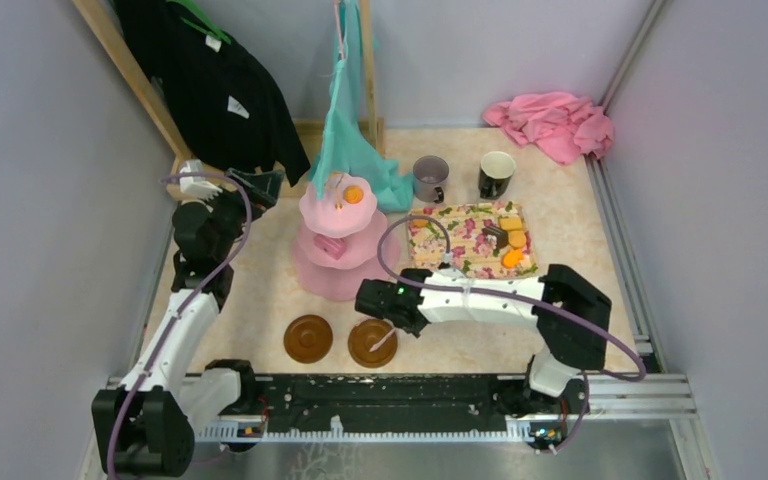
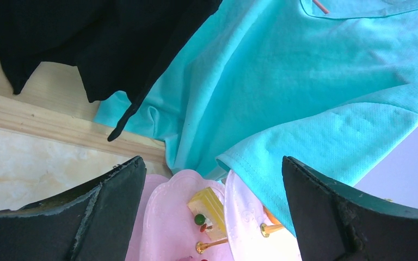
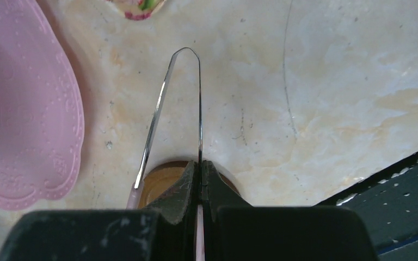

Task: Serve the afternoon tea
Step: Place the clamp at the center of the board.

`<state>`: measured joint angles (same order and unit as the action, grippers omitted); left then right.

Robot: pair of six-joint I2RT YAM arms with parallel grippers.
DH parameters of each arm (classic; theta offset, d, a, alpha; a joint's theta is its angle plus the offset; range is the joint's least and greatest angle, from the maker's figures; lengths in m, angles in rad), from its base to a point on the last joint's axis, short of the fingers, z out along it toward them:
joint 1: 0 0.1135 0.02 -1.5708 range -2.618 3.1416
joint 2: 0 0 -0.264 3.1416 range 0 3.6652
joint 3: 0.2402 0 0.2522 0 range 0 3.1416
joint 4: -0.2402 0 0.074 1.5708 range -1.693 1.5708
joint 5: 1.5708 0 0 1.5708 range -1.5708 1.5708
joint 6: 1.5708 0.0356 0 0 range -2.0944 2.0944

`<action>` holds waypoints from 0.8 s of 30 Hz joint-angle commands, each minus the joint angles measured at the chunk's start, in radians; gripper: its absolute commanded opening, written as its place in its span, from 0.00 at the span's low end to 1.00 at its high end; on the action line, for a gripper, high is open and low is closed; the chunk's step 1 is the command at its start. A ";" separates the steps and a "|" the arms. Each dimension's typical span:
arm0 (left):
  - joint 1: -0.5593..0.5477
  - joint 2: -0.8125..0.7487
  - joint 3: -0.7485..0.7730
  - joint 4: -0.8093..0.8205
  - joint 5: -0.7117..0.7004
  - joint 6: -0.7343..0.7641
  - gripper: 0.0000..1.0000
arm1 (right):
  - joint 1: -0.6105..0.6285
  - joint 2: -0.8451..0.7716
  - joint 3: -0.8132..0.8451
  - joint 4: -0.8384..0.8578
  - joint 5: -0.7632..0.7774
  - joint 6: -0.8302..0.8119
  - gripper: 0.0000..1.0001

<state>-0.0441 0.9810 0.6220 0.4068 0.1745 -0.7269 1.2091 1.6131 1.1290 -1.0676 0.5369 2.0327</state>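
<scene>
A thin metal wire loop point(image 3: 185, 51) vanishes into the right gripper point(image 3: 200, 166). That gripper hides most of a round brown disc point(image 3: 163, 179).

The top camera sits high up, above and behind the two arms, and looks down at the whole table point(image 1: 260, 280). The arm bases are at the bottom of its picture. It is far off, so things look small.

The left wrist camera rides on the left arm point(image 1: 185, 320). It looks out between its wide-apart jaws, close up at the teal fabric point(image 2: 305, 81) and the pink stand point(image 2: 163, 228).

The right wrist camera rides on the right arm point(image 1: 490, 300). It looks down past its closed jaws, very near the table and a brown disc point(image 3: 160, 179).

All three views show the pink stand.
</scene>
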 commanded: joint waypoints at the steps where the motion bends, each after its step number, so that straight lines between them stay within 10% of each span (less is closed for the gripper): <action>1: -0.004 -0.025 -0.016 0.045 0.016 -0.011 0.99 | 0.045 0.068 0.064 -0.012 0.018 0.233 0.00; 7: -0.006 -0.030 -0.024 0.055 0.024 -0.022 0.99 | 0.085 0.142 0.090 0.016 0.040 0.262 0.01; 24: -0.006 -0.035 -0.016 0.049 0.016 -0.007 0.99 | 0.172 0.050 0.088 0.131 0.288 0.032 0.45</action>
<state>-0.0444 0.9646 0.6067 0.4271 0.1814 -0.7410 1.3361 1.7336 1.1664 -0.9146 0.6979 2.0808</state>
